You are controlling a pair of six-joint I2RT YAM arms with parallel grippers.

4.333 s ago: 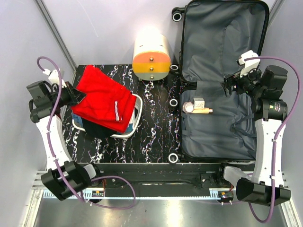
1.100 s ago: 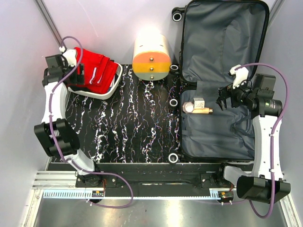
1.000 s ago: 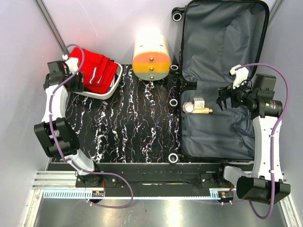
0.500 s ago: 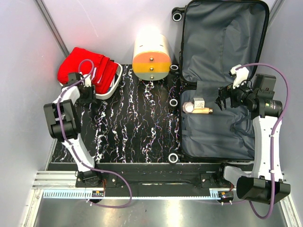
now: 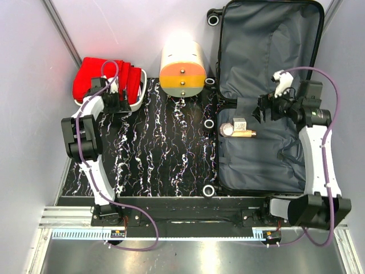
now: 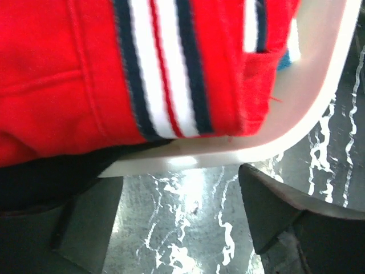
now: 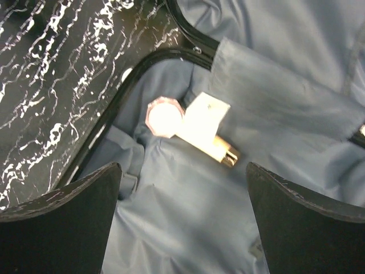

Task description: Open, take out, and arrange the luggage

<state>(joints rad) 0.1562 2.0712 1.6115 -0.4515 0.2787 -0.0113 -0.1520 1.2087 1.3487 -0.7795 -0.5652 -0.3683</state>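
Observation:
The luggage [image 5: 268, 85] lies open at the right, its grey lining up. On the lining sit a pink-capped jar [image 7: 165, 114], a white box [image 7: 206, 116] and a gold tube [image 7: 223, 153]. My right gripper [image 5: 258, 111] [image 7: 185, 228] hovers open just right of them, with only lining between its fingers. My left gripper [image 5: 121, 104] [image 6: 182, 228] is open over the marble table, right beside the rim of the white tray [image 6: 296, 120], holding nothing. A red garment with navy and white stripes [image 6: 85, 74] fills the tray.
The tray [image 5: 138, 97] with the red garment [image 5: 94, 71] sits at the back left corner against the wall. A cream-and-orange cylindrical box [image 5: 183, 68] stands at the back centre. The suitcase wheels [image 5: 209, 124] line its left edge.
The tray with the red clothes has gone from mid-left to the back left corner. The left arm has folded in, its gripper now at the tray's near rim. The right gripper has shifted slightly up and left.

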